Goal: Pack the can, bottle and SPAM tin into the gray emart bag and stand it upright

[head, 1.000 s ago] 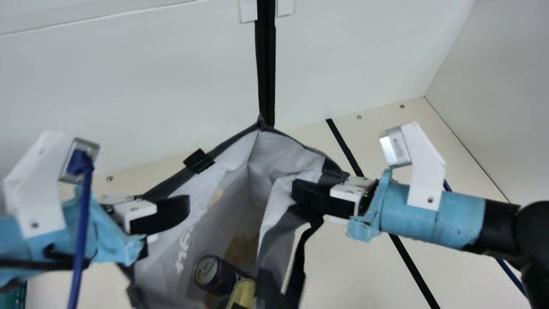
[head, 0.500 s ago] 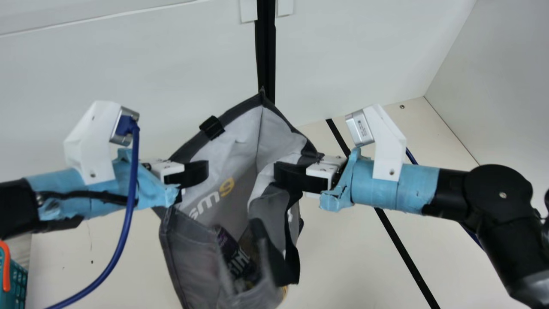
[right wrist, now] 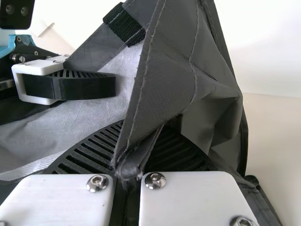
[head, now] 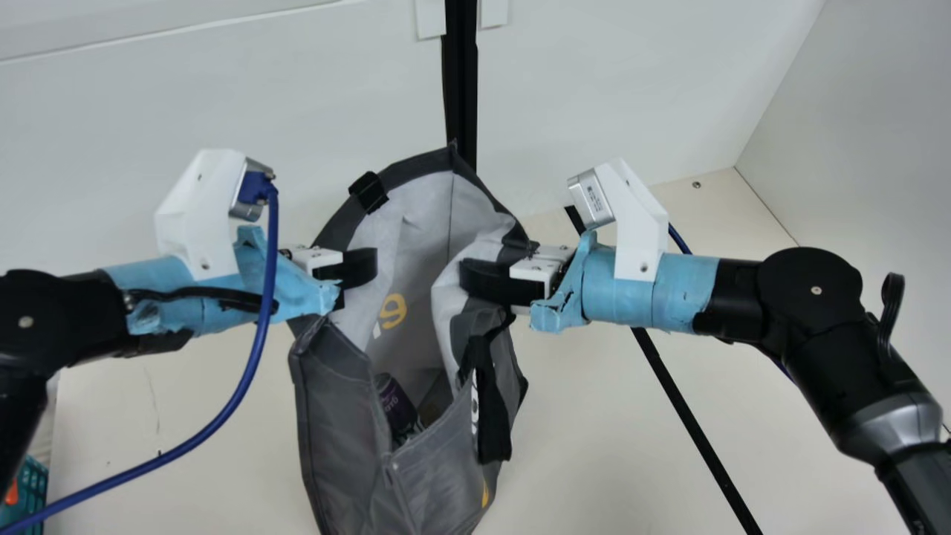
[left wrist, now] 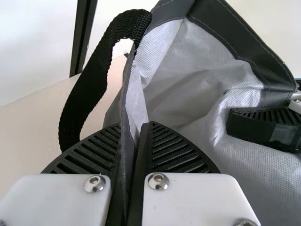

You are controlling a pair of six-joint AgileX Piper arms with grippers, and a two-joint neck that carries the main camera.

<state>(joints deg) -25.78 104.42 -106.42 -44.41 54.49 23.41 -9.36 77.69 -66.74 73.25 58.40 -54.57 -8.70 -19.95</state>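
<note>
Centrally in the main view, the gray bag is held between two grippers, its mouth open and its pale lining exposed. The left gripper holds the rim on one side, one finger inside against the lining; the right gripper holds the rim opposite, likewise with one finger inside. The purple can lies tilted inside the bag, low in the opening and partly hidden by the near wall. A black handle hangs down the outside below the right gripper, and a black tab crosses the far rim. Part of a teal basket stands at the table's left edge.

Left wrist view: the left gripper is closed on the bag's wall, a thin layer between its ribbed fingers. A loop of black webbing rises just beside the wall.

Right wrist view: the right gripper clamps a folded portion of the dark rim, the fabric rising between its fingers
</note>
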